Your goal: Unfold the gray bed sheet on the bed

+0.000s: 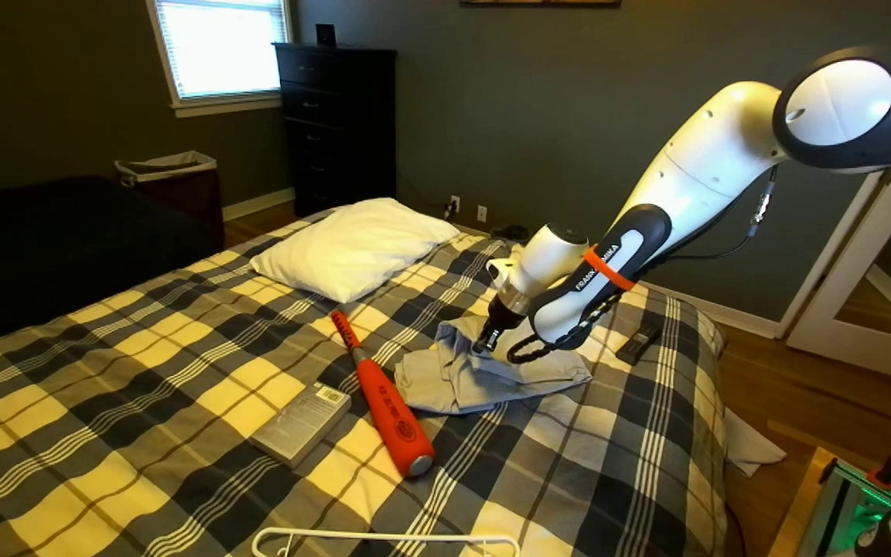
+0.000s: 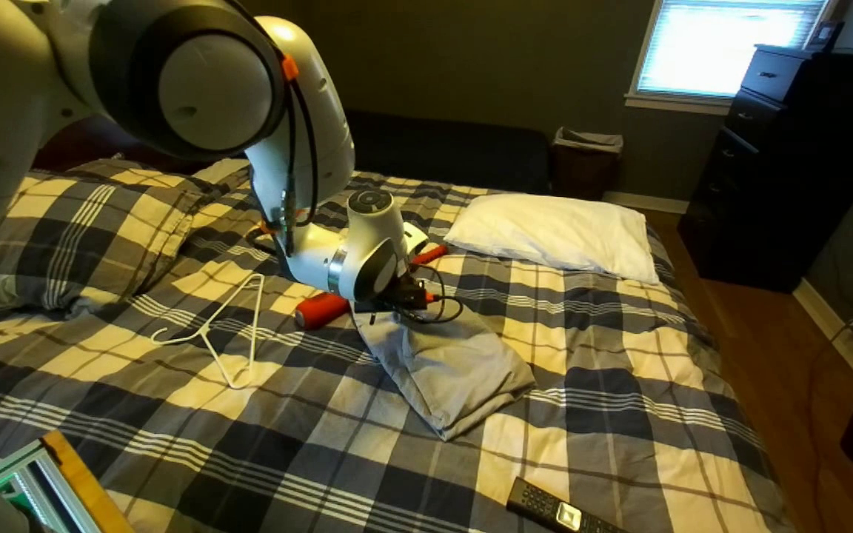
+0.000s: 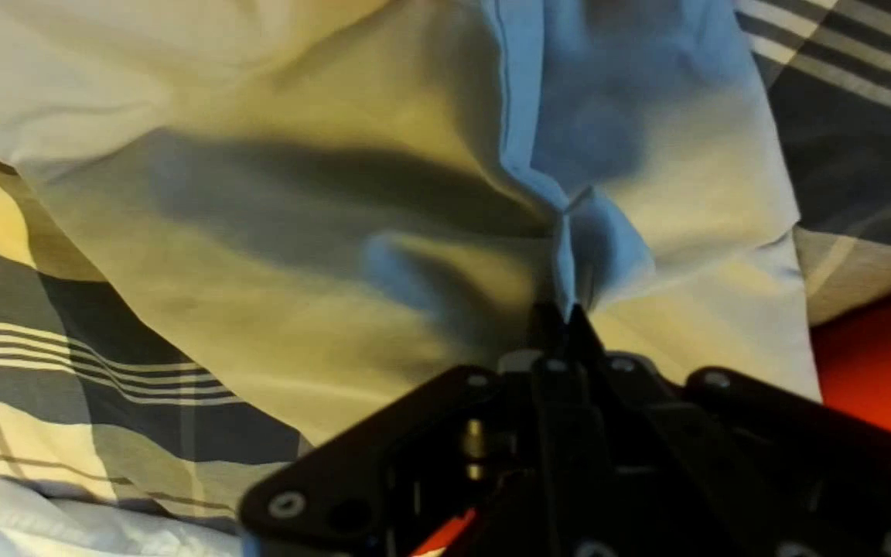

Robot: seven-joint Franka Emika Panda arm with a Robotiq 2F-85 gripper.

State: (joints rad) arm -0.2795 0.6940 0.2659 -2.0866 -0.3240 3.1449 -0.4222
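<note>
The gray bed sheet lies wrinkled and partly folded over on itself in both exterior views (image 1: 445,387) (image 2: 471,370). It fills most of the wrist view (image 3: 260,309). It rests on the bed (image 1: 167,402), which has a plaid cover that also shows in an exterior view (image 2: 619,392). My gripper (image 1: 483,346) is low over the sheet. In the wrist view its fingertips (image 3: 569,313) are closed on a pinched fold, raised a little above the layer below. In an exterior view the arm's wrist hides the fingertips and the sheet's far part.
A red bat (image 1: 391,414) lies beside the sheet, with a gray box (image 1: 302,422) alongside. A white pillow (image 1: 353,247) is farther back. A remote (image 2: 560,511) and a white hanger (image 2: 206,331) lie on the bed. A wood-edged frame (image 2: 78,481) stands near the robot.
</note>
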